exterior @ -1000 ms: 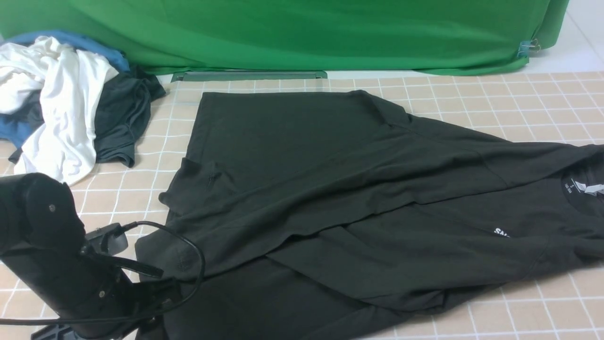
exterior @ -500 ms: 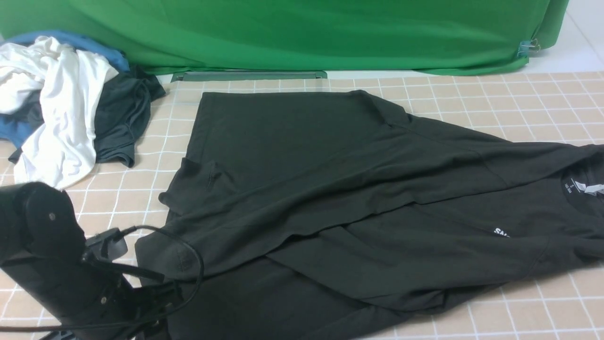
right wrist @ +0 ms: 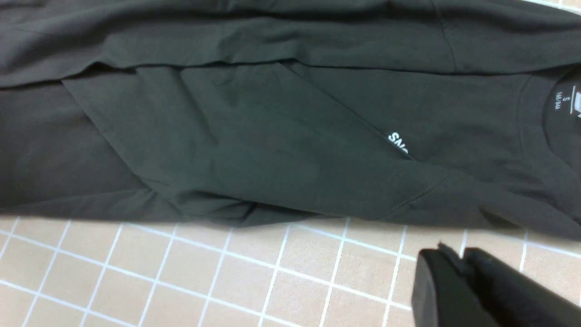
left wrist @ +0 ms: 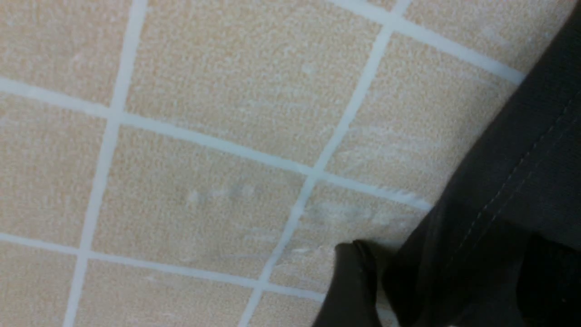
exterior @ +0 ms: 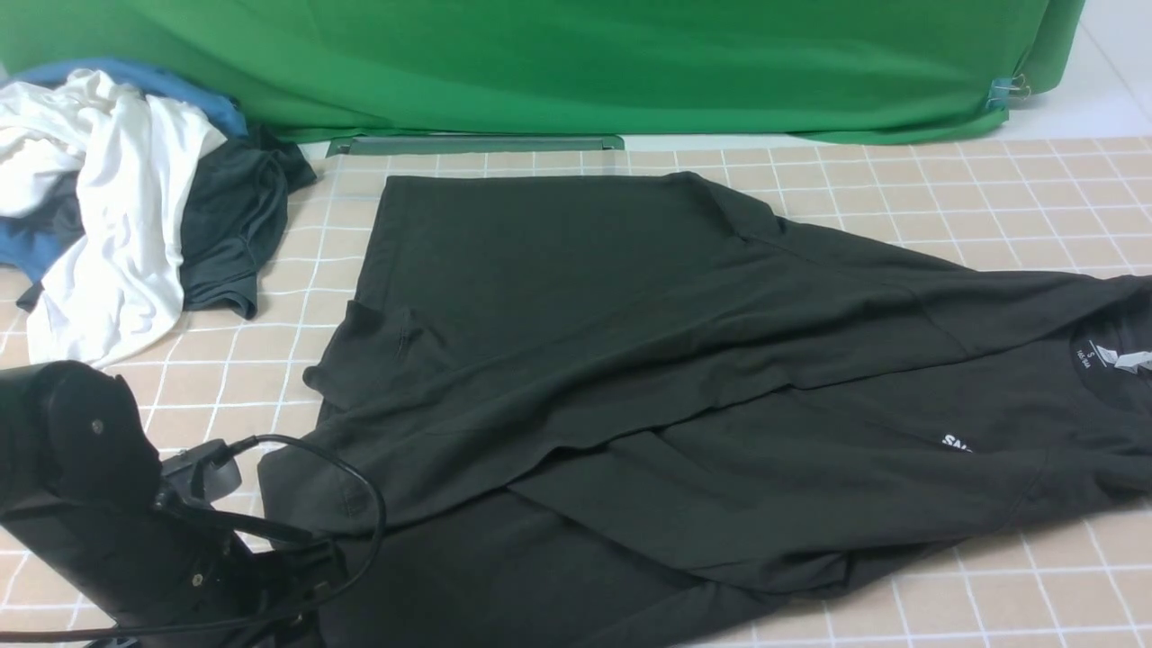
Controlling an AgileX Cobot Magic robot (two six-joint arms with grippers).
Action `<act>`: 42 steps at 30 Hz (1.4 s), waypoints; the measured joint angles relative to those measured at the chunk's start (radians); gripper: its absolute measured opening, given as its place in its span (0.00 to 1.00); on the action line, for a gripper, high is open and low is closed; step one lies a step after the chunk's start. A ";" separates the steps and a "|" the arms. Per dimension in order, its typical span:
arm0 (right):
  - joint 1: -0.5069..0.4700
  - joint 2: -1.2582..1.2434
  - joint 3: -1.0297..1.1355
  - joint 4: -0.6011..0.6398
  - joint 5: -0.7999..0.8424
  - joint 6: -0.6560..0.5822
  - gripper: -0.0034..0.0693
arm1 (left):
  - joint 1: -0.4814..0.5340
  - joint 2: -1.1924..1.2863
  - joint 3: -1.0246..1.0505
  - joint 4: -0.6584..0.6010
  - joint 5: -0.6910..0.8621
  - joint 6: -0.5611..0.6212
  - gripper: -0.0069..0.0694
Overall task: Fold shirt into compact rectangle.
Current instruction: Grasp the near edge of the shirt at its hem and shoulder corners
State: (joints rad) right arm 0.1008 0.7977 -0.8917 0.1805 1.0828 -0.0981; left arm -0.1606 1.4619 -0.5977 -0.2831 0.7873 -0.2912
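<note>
Green backdrop (exterior: 576, 63) hangs behind a tan tiled table (exterior: 900, 180). In the front view the shirt (exterior: 630, 360) lies mid-table, partly folded over itself, and its collar end is cut off by the right edge. A fold hides all of the print (exterior: 956, 443) except "SN", and the white neck tag (exterior: 1125, 358) is too small to read. A clothes pile (exterior: 117, 198) sits far left. The left arm (exterior: 108, 504) fills the near left corner and hides its own pincer.

In the left wrist view the left gripper (left wrist: 447, 277) is spread, with the shirt's stitched hem between its jaws. One finger (left wrist: 352, 281) shows; the other blends into the dark cloth.

In the right wrist view the right gripper (right wrist: 460, 256) is clenched on nothing over bare tiles just beside the shirt. The print reads "SNO", and the label inside the collar reads "S" and "165/84A".
</note>
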 joint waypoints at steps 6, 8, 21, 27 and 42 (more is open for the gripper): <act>0.000 0.000 0.000 0.000 0.000 0.000 0.16 | 0.001 -0.001 0.000 -0.038 -0.025 0.016 0.68; 0.000 0.000 0.000 0.000 0.000 0.000 0.16 | 0.001 -0.002 0.000 -0.039 -0.027 0.027 0.66; 0.000 0.007 0.000 0.000 0.100 -0.026 0.16 | 0.001 -0.019 -0.006 -0.061 -0.090 0.036 0.12; 0.000 0.060 0.000 -0.001 0.138 -0.030 0.17 | 0.001 -0.105 -0.078 -0.005 -0.018 0.017 0.12; 0.000 0.376 0.194 -0.008 -0.118 0.006 0.55 | 0.001 -0.121 -0.084 0.103 0.052 0.001 0.12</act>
State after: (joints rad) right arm 0.1008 1.1736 -0.6980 0.1726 0.9648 -0.0918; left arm -0.1596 1.3412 -0.6820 -0.1799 0.8389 -0.2905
